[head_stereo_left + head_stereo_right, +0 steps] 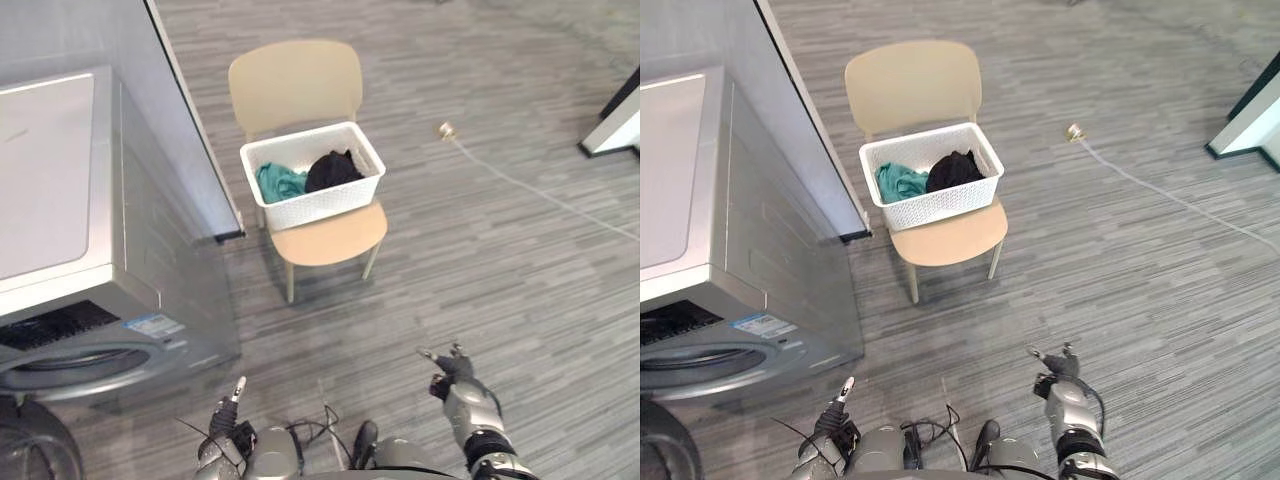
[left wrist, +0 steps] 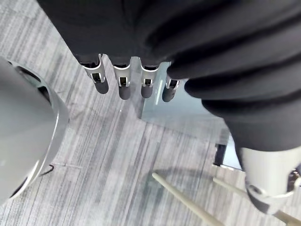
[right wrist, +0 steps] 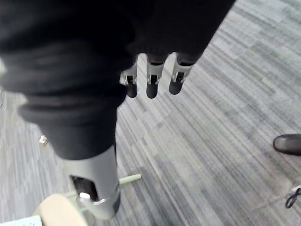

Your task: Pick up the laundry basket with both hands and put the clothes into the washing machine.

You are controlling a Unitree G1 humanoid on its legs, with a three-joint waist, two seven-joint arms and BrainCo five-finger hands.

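laundry basket (image 1: 320, 205) noted on chair (image 1: 295, 85), well ahead, midway between left hand (image 1: 230, 410) and right hand (image 1: 455, 378); long axis crosswise; fingers relaxed, nothing held.

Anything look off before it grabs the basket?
The basket sits level on the chair, clothes inside. One oddity: a loose white cord trails across the floor right of the chair, its plug in a floor socket.

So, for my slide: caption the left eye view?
White plastic laundry basket of teal and black clothes on beige chair; left hand, right hand open.
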